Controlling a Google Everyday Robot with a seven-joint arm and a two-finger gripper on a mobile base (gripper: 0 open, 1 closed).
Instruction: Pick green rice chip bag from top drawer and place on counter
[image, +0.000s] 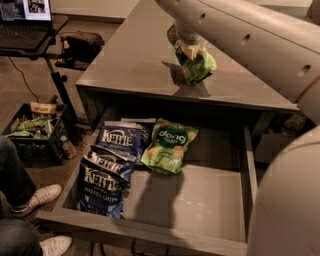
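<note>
My gripper (190, 50) is shut on a green rice chip bag (197, 67) and holds it just above the grey counter (135, 55), over its middle part near the front edge. The bag hangs below the fingers and casts a shadow on the counter. A second, look-alike green "dang" bag (169, 146) lies in the open top drawer (200, 200) at its back, next to several dark-blue Kettle bags (107, 175). My arm crosses the top right of the view.
A black crate (32, 132) with green items stands on the floor at the left. A laptop (25, 17) sits on a stand at the far left. A person's legs and white shoes (35, 197) are at the lower left.
</note>
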